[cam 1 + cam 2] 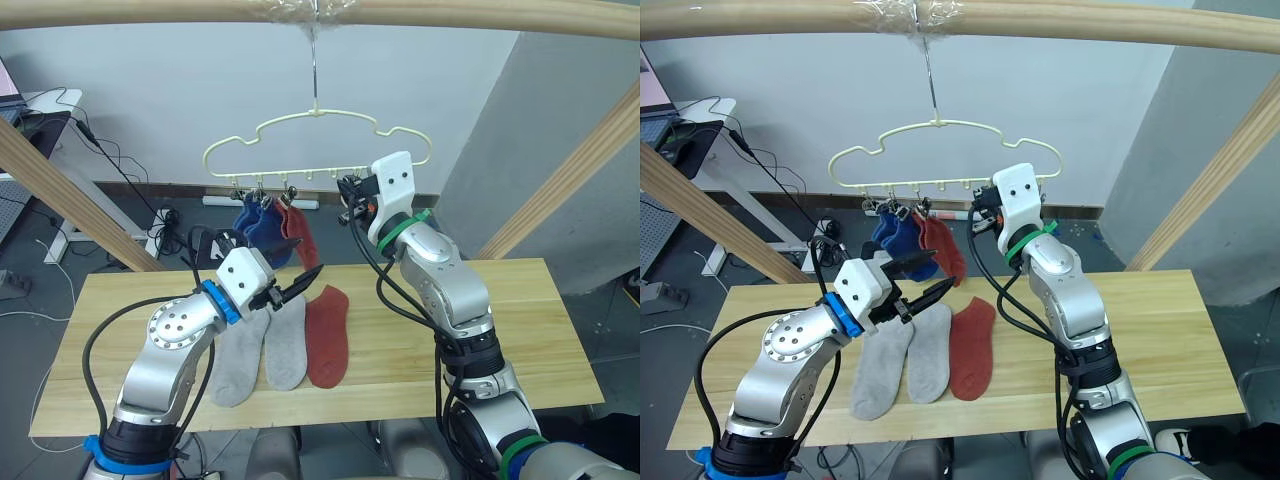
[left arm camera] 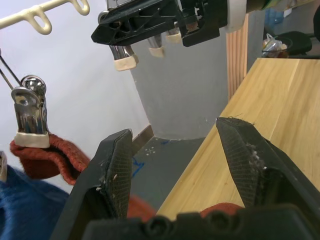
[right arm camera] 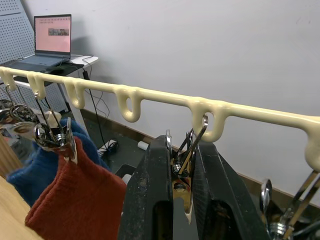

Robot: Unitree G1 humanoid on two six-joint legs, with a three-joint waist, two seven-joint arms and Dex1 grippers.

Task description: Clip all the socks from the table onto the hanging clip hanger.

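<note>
Your right tool (image 3: 181, 200) is pressed together on a free metal clip (image 3: 186, 150) of the clip hanger (image 1: 318, 140) — most likely squeezing it so its mouth gapes for the next sock. That arm reaches up and forward, forearm near vertical, wrist level with the hanger's lower bar. Your left tool (image 1: 296, 282) is spread and holds nothing; its arm is bent at the elbow, pointing toward 2 o'clock over the counter (image 1: 520, 330), well above the socks lying there.

Three socks hang already — two blue (image 1: 258, 226) and one rust red (image 1: 296, 232) — clustered at the hanger's 7 o'clock end. Three remain flat on the counter side by side: two light grey socks (image 1: 262, 346) and the second red sock (image 1: 326, 334), at 5 o'clock from the left tool. Whether the pinched clip is actually open, I can't quite make out.
</note>
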